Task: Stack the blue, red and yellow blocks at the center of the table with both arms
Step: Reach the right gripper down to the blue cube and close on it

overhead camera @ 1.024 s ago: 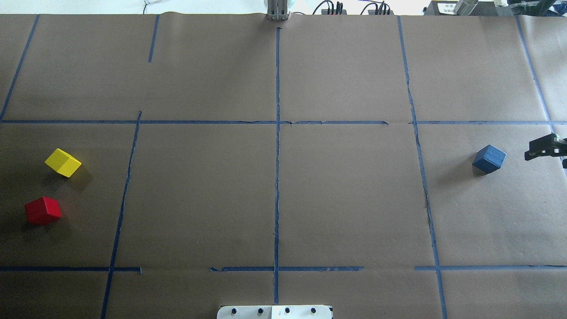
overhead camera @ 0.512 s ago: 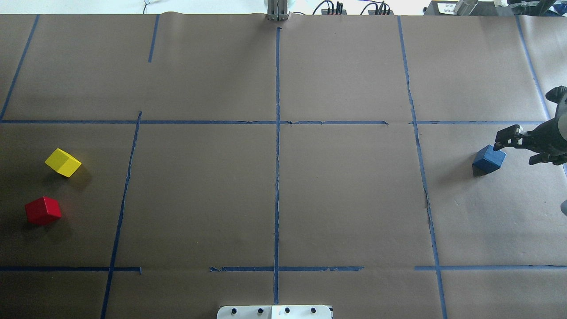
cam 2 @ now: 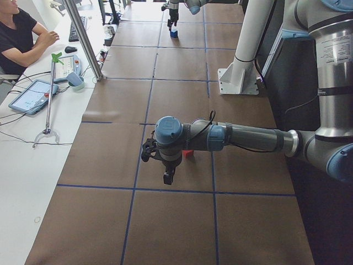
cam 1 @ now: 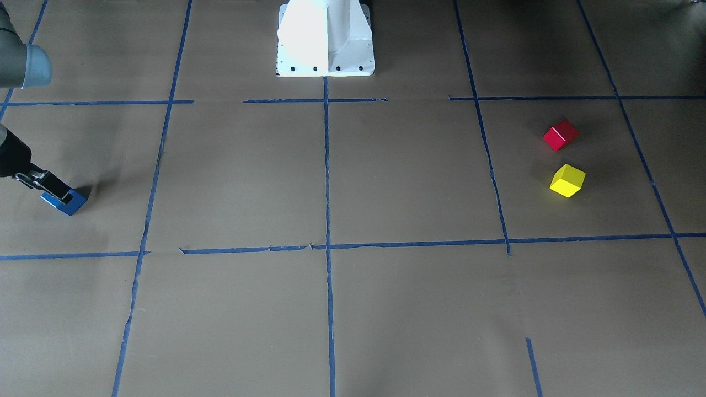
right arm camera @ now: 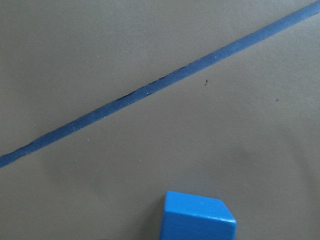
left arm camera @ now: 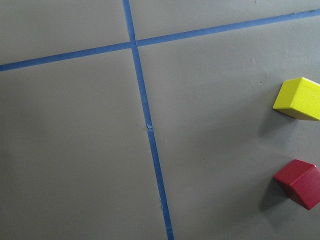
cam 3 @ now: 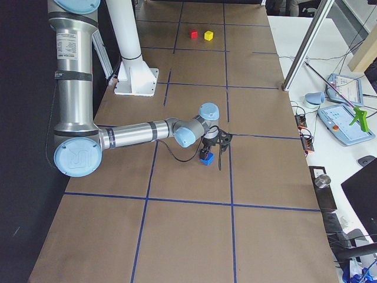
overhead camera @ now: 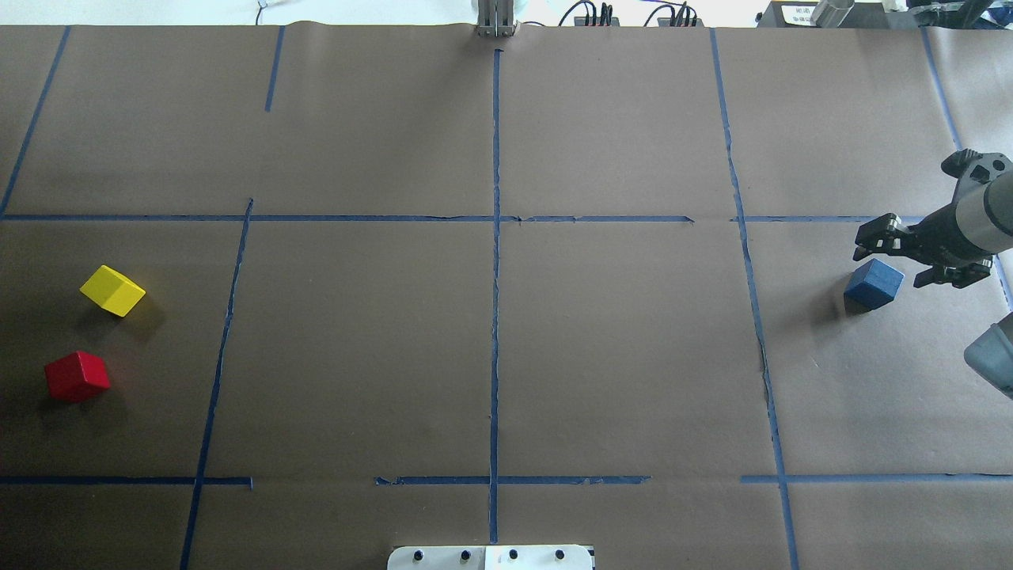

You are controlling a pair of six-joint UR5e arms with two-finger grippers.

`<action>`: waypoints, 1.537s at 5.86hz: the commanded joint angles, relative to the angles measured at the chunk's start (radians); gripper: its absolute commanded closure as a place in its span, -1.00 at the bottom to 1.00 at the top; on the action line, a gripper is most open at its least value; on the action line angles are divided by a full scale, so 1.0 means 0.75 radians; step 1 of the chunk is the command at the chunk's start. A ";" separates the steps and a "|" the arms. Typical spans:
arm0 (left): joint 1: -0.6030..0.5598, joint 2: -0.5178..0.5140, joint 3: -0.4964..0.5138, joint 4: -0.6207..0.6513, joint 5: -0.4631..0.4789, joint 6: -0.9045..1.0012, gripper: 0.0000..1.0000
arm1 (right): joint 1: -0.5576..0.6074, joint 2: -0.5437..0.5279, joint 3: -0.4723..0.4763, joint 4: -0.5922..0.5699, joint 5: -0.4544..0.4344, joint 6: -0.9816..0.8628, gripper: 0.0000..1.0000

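The blue block [overhead camera: 874, 283] lies at the table's right side; it also shows in the front view [cam 1: 67, 204] and the right wrist view [right arm camera: 197, 217]. My right gripper [overhead camera: 906, 257] is open and hovers right over the block, slightly beyond it, with its fingers spread; it holds nothing. The yellow block [overhead camera: 113, 290] and the red block [overhead camera: 77, 376] lie close together at the far left, and show in the left wrist view as yellow [left arm camera: 299, 98] and red [left arm camera: 299, 183]. My left gripper [cam 2: 157, 160] shows only in the exterior left view, above those blocks; it is open.
Blue tape lines [overhead camera: 495, 261] cross the brown paper table and meet at its middle [overhead camera: 496, 218]. The robot's white base [cam 1: 325, 38] stands at the table's near edge. An operator [cam 2: 22, 33] sits at a side desk with tablets.
My right gripper has come in from the right edge and moved left to stand over the blue block. The blocks have not moved.
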 commanded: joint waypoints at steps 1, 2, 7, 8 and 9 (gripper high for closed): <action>-0.001 0.002 -0.012 0.000 -0.016 0.001 -1.00 | -0.040 0.006 -0.021 0.003 -0.002 0.006 -0.95; -0.005 0.002 -0.018 0.000 -0.037 0.001 -1.00 | -0.041 -0.006 -0.021 0.003 -0.007 0.006 -0.95; -0.009 0.002 -0.049 0.002 -0.037 0.001 -1.00 | -0.055 0.002 -0.083 0.001 -0.039 0.006 -0.84; -0.009 0.016 -0.053 0.002 -0.039 0.001 -1.00 | -0.061 0.004 -0.081 0.001 -0.049 0.016 -0.17; -0.009 0.022 -0.065 0.002 -0.039 0.001 -1.00 | -0.061 0.006 -0.075 0.001 -0.041 0.024 0.87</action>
